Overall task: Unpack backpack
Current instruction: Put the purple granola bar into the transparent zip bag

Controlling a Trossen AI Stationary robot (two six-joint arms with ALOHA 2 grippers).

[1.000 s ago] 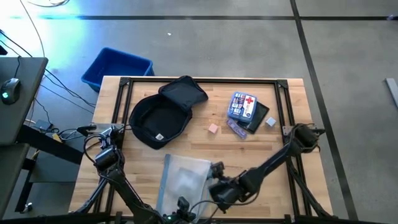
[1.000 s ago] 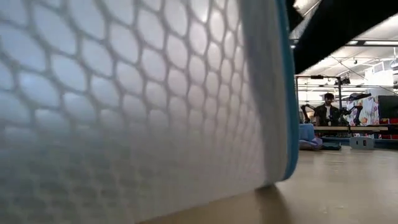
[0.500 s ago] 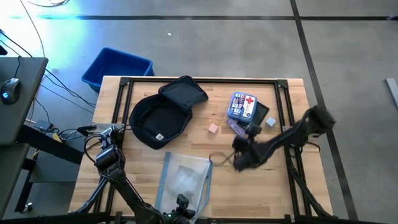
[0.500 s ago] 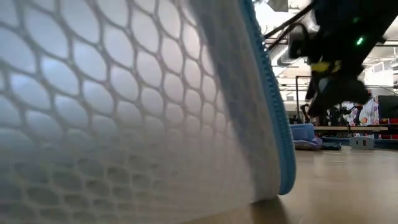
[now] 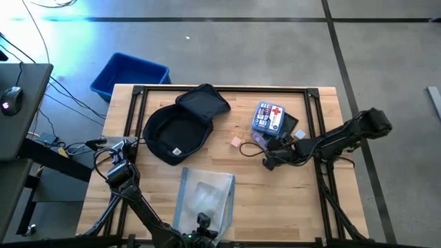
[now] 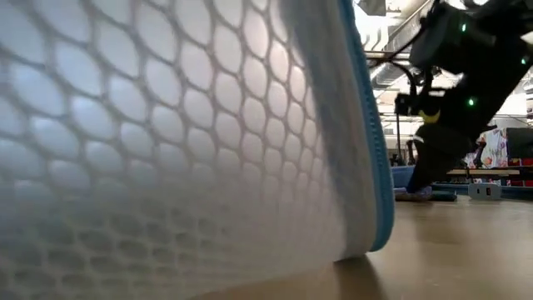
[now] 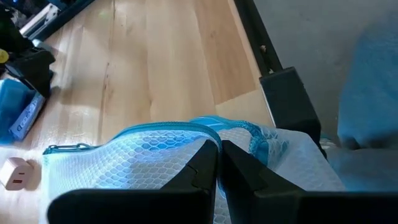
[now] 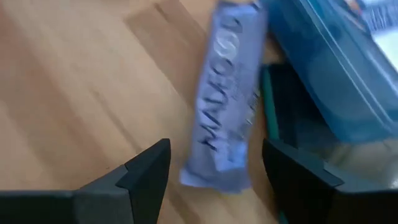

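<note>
At the left of the table the backpack [image 5: 178, 129] lies unzipped and flat, its lid flap thrown back toward the far edge and the dark lining exposed. It reads as soft, light fabric with no frame: it will likely sag and fold if lifted by one point, so the stiffer zip rim or the flap edge looks the best hold. In front of it, at the near edge, the left gripper [image 7: 217, 163] sits with its fingers pressed together over a white mesh pouch [image 5: 204, 195] with blue zip trim; whether fabric is pinched between them cannot be told. Toward the middle lies a small pink block [image 5: 236, 142], apart from the bag. Further right, the right gripper [image 8: 214, 171] hovers low with its fingers spread, empty, straddling a lilac wrapped bar [image 8: 225, 99] that rests against a blue first-aid kit [image 5: 269, 116] and a dark flat item beneath it. A small grey cube [image 5: 300, 135] sits just beyond.
</note>
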